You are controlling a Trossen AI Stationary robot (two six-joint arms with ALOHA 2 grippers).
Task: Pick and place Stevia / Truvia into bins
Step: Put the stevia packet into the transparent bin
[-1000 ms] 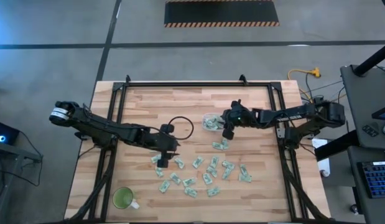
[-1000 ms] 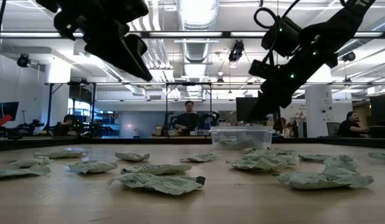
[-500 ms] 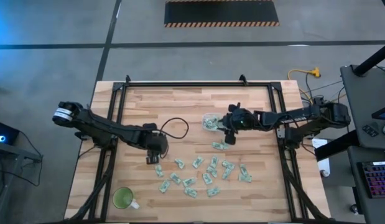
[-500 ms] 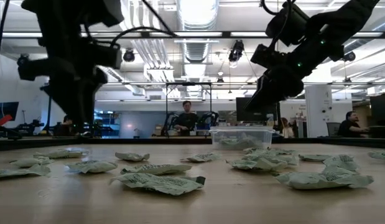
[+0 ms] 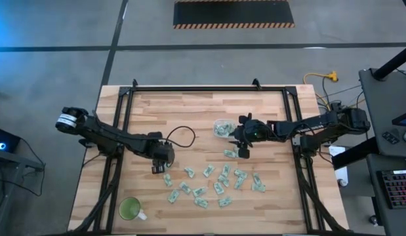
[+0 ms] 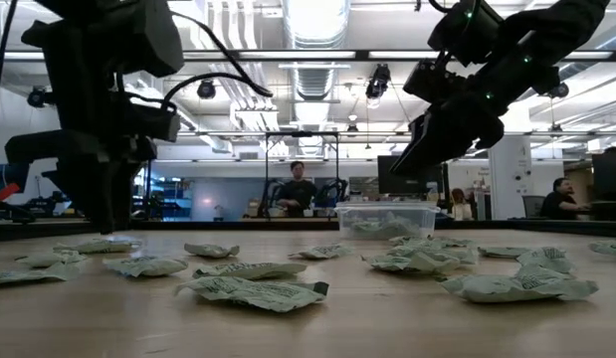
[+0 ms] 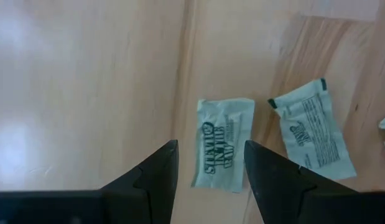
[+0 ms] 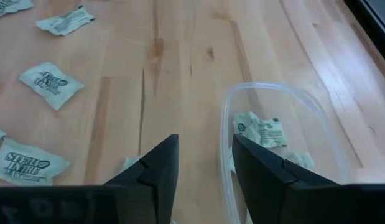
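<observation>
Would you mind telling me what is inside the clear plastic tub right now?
The clear tub holds a few Stevia sachets, crumpled near its middle. An exact count isn't possible: the right end effector's fingers cover the near part of the tub.

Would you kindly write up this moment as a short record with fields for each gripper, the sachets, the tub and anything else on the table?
left gripper: open, empty, poised over a Stevia sachet at the left end of the scatter
right gripper: open, empty, above the near rim of the clear tub
tub contents: a few sachets lie inside
loose sachets: many lie spread over the table's near half
table: pale wood, far half mostly bare
green cup: near left corner, apart from the sachets
</observation>
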